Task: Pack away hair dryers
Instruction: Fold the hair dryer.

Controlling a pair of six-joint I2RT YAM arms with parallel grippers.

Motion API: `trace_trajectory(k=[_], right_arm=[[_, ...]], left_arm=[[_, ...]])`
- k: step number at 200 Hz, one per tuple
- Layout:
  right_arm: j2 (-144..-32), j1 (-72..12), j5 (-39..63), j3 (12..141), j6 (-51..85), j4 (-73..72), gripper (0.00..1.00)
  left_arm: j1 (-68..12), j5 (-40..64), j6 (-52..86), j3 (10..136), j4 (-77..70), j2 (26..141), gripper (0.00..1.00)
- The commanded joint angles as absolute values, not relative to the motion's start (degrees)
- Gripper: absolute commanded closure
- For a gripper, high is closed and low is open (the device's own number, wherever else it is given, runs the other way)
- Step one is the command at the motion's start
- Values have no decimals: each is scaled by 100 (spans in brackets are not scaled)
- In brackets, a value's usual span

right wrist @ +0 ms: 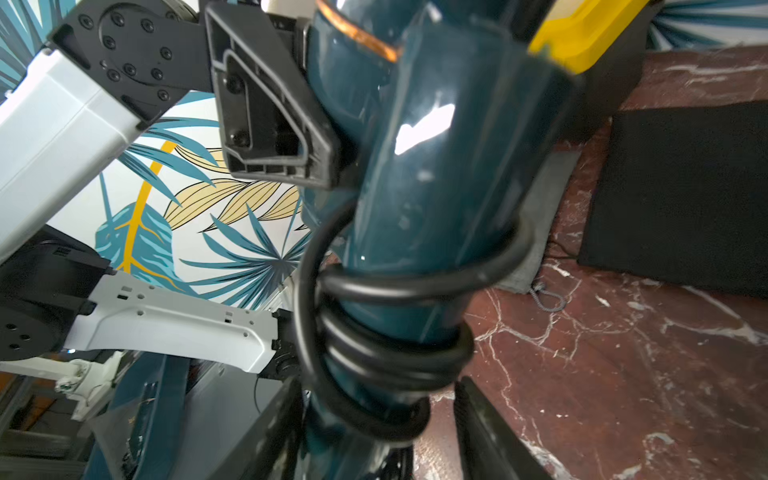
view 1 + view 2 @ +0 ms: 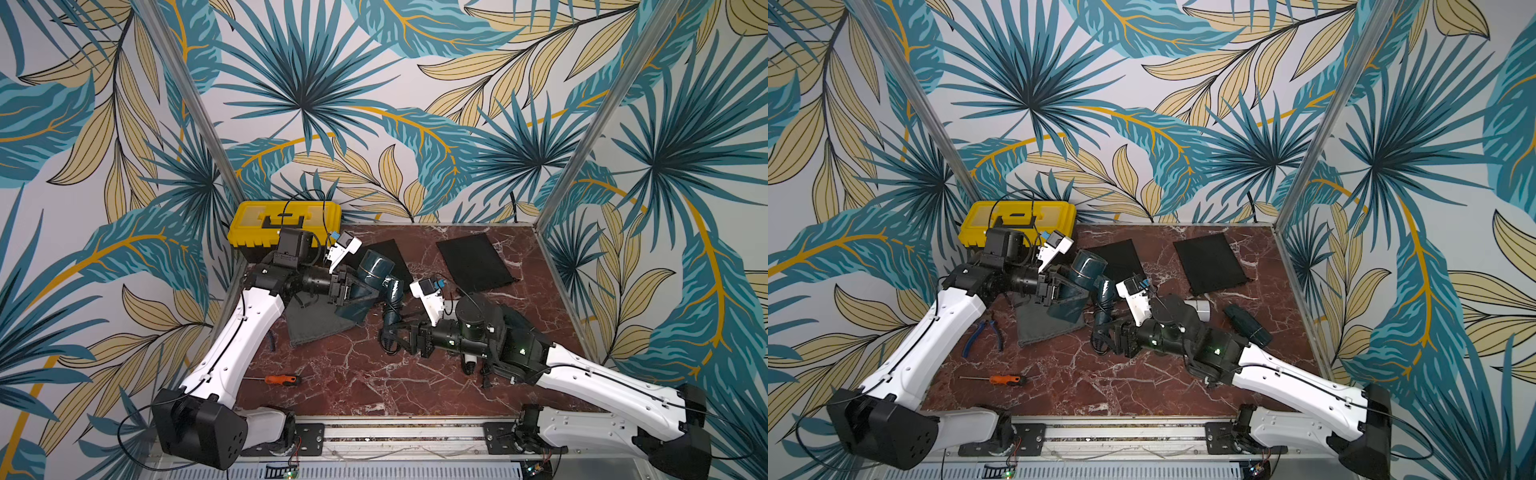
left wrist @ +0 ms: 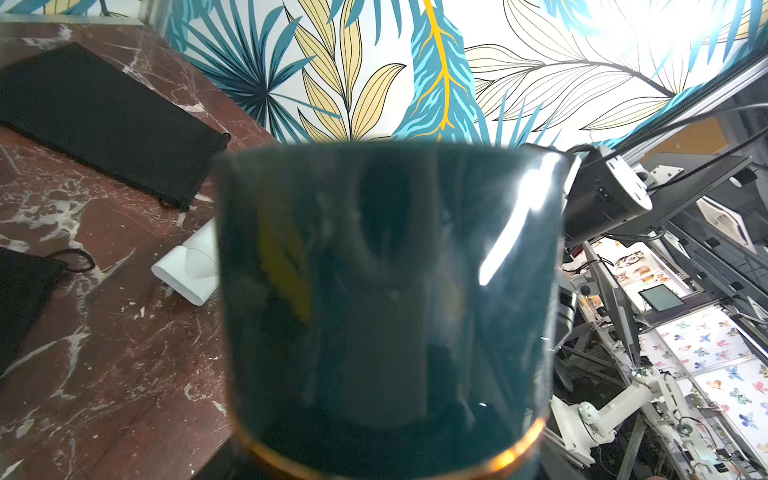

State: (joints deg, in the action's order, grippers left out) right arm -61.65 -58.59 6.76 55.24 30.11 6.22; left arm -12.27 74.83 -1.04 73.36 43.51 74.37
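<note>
The left gripper (image 2: pixel 366 287) clamps the teal hair dryer (image 2: pixel 376 268) by its barrel, lifted near the middle of the bench (image 2: pixel 415 386). The right gripper (image 2: pixel 388 332) has its jaws apart astride the corded handle. Close them squarely there, then fold the dryer's handle in against its barrel.

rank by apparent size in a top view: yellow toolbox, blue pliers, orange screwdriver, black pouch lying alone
1. yellow toolbox
2. black pouch
3. blue pliers and orange screwdriver: too alike to rank; screwdriver longer, pliers wider

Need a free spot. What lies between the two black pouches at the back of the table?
Nothing: bare table separates the black pouches, as both top views show.
</note>
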Motion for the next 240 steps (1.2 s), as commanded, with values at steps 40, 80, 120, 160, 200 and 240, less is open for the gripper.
trace_trajectory(k=[40, 80, 120, 160, 200, 240], right_arm=[[-6319, -5827, 882, 5300, 3171, -317, 79], [-6773, -5828, 1189, 5510, 3193, -853, 99], [-7064, -5823, 1336, 5633, 3296, -1476, 100], [-7153, -5823, 1384, 5687, 3363, -1915, 100], [-7404, -5829, 1405, 5755, 3459, -2279, 100], [-7366, -5827, 974, 5912, 3304, -1349, 60]], left_arm=[[-1204, 7878, -146, 7591, 4336, 7284, 100], [-1230, 7866, -172, 7486, 4333, 7278, 100], [-1286, 7821, -189, 7453, 4333, 7293, 100], [-1338, 7788, -166, 7420, 4335, 7304, 100], [-1349, 7763, -156, 7414, 4337, 7303, 100], [-1308, 7505, -262, 7522, 4335, 7303, 100]])
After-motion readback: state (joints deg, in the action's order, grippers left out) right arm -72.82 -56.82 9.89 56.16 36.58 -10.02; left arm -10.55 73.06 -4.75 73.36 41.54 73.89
